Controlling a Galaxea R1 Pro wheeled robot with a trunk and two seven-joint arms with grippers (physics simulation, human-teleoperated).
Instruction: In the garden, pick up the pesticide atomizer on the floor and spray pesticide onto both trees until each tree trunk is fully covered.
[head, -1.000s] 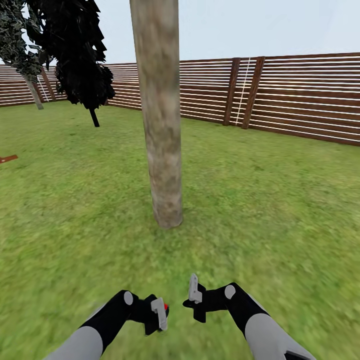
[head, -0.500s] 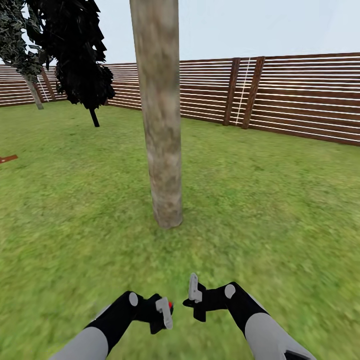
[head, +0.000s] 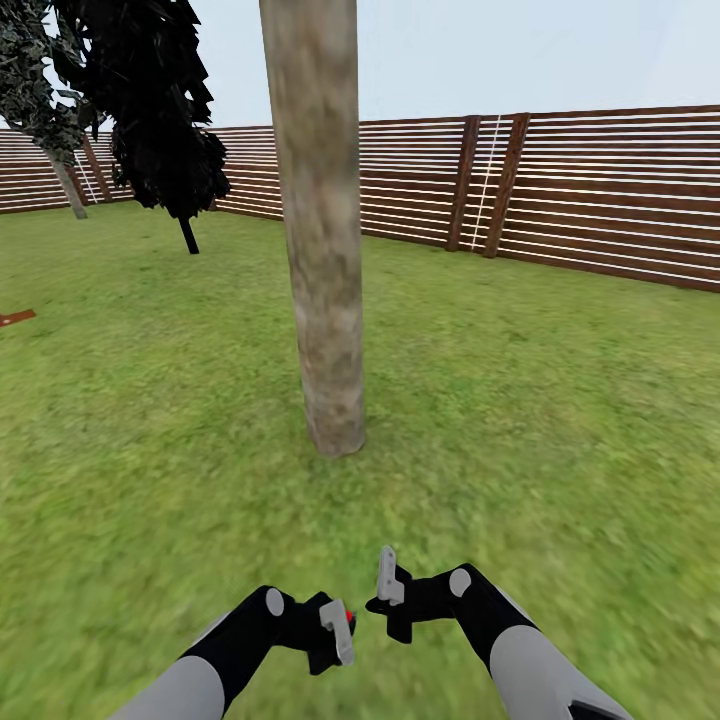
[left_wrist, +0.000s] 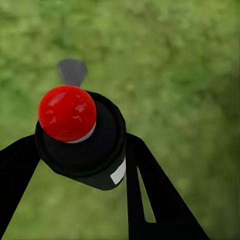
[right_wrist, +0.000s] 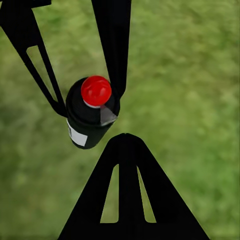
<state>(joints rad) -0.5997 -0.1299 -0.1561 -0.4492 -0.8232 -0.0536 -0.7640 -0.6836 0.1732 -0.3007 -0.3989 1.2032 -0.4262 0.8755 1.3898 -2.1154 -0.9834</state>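
This is a fenced back garden, rendered in a simulator. A green grass lawn covers the ground on every side of a thick, bare, beige-grey tree trunk that rises from it. Behind the trunk a brown horizontal-slat wooden fence closes the lawn off under pale open sky. Left of the trunk, near the fence, stands a near-black tree.
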